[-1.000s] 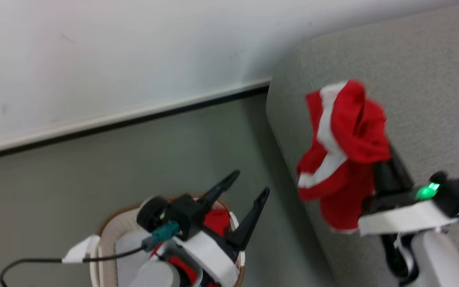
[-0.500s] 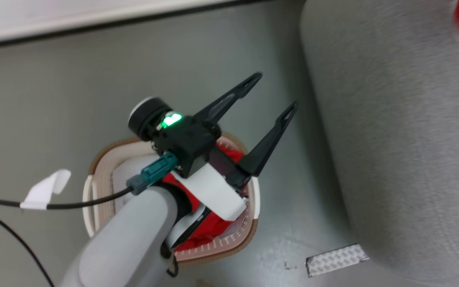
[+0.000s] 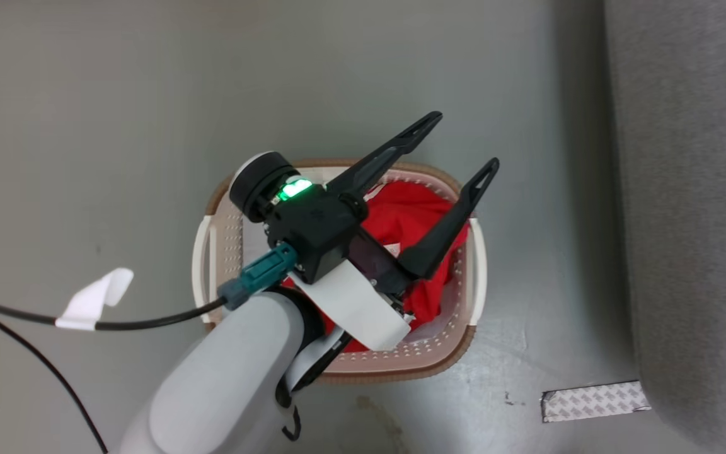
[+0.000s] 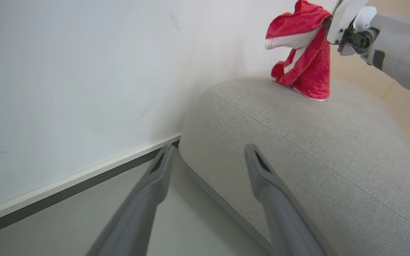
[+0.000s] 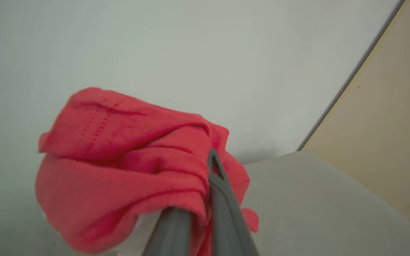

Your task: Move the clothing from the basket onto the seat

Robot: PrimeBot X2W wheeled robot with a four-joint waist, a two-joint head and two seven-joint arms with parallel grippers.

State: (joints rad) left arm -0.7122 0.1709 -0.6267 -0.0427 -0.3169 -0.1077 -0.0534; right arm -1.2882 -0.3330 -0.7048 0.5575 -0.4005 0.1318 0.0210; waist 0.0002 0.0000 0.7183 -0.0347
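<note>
**lintroller:** What's closest to the head cam here?

**benchrat:** The left gripper. Its fingers are spread wide with nothing between them. It hangs right over the basket, fingertips reaching out past the far rim. A black cable with a white tag runs off the wrist to the left.

**lintroller:** And the basket itself?

**benchrat:** It sits on the grey floor. There's red clothing bunched inside, mostly toward the seat side, with a small white label poking out. A bit to the right, a strip of patterned tape is stuck to the floor, with one end at the foot of the seat. Basket and seat are near each other but apart.

**lintroller:** Where's the other arm?

**benchrat:** Farther out, over the seat. The right gripper is clamped tight on a red garment with a white stripe. Its own wrist cam shows fabric bunched around and over the fingers. From the left wrist cam, the garment hangs from that gripper above the far part of the seat's top. The lower edge is right down at the cushion, but I can't tell if it actually touches. Behind all that is a white wall, with a pale skirting and a dark line along the floor.
</note>
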